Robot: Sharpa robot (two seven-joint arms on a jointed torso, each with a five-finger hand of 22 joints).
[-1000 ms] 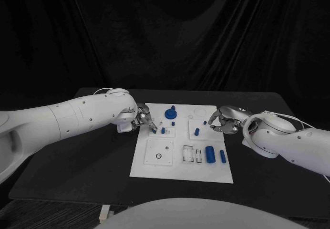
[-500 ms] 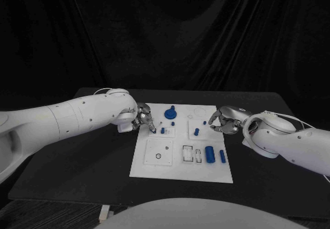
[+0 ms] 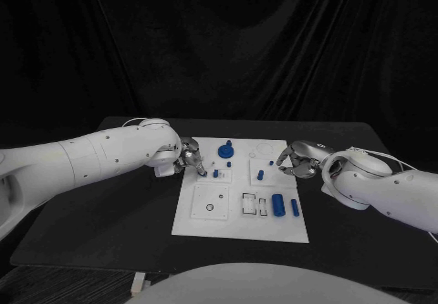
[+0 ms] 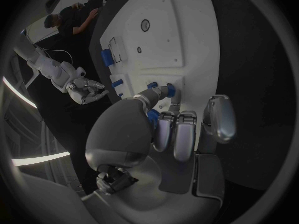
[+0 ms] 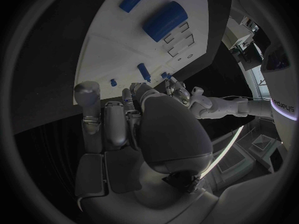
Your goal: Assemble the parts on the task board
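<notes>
The white task board (image 3: 241, 218) lies mid-table. A round blue part (image 3: 226, 151), small blue pegs (image 3: 261, 175) and a thick blue cylinder (image 3: 278, 204) with a thin one (image 3: 295, 207) beside it sit on it. My left hand (image 3: 189, 158) hovers over the board's upper left edge, fingers curled, its fingertips (image 4: 163, 91) down among two pegs (image 4: 151, 84). A blue piece (image 4: 152, 116) shows between thumb and fingers. My right hand (image 3: 297, 162) sits at the board's right edge, fingers curled but empty.
Square and slotted recesses (image 3: 212, 206) mark the board's near half. The black table (image 3: 119, 215) extends on both sides of the board. Black curtains hang behind it.
</notes>
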